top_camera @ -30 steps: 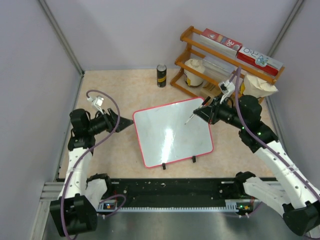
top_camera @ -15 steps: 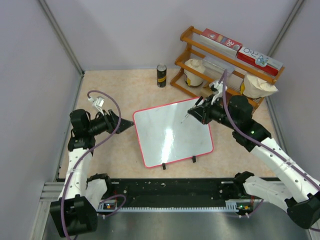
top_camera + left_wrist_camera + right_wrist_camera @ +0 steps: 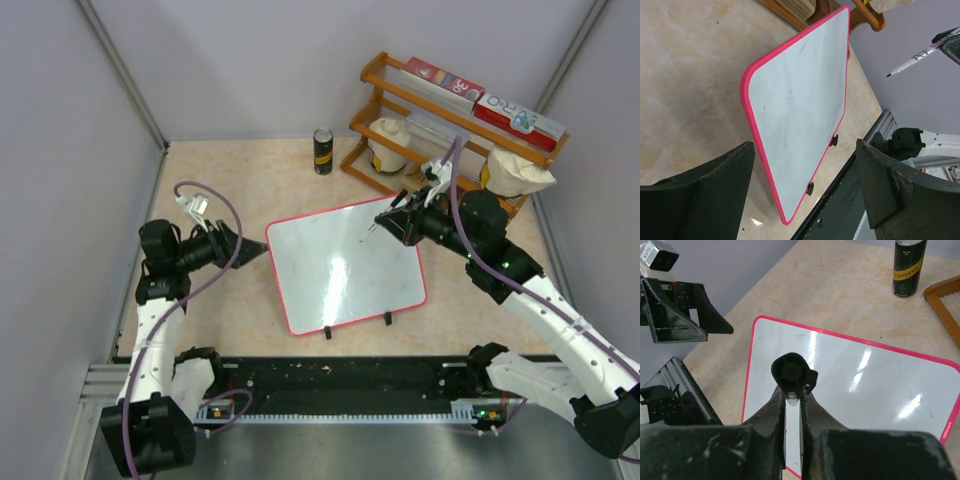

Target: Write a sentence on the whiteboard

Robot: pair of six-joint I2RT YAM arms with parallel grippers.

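Observation:
The whiteboard [image 3: 345, 265] lies flat on the table, glossy white with a red-pink rim and two black clips [image 3: 357, 325] on its near edge. I see no lettering on it. My right gripper [image 3: 393, 217] is shut on a marker [image 3: 375, 228] and holds it slanted over the board's far right part, tip raised off the surface. In the right wrist view the marker's black end [image 3: 792, 371] sits between my fingers [image 3: 771, 407]. My left gripper [image 3: 245, 248] is open and empty, just left of the board's left edge; its view shows the board [image 3: 800, 95] and marker [image 3: 918, 53].
A wooden rack [image 3: 440, 130] with red-and-white boxes and sacks stands at the back right. A dark can [image 3: 322, 151] stands behind the board, also in the right wrist view [image 3: 907, 265]. A black rail [image 3: 340, 385] runs along the table's near edge.
My right gripper has moved left and a little farther back with the marker, most of it in the first half second. The left arm and whiteboard have not moved.

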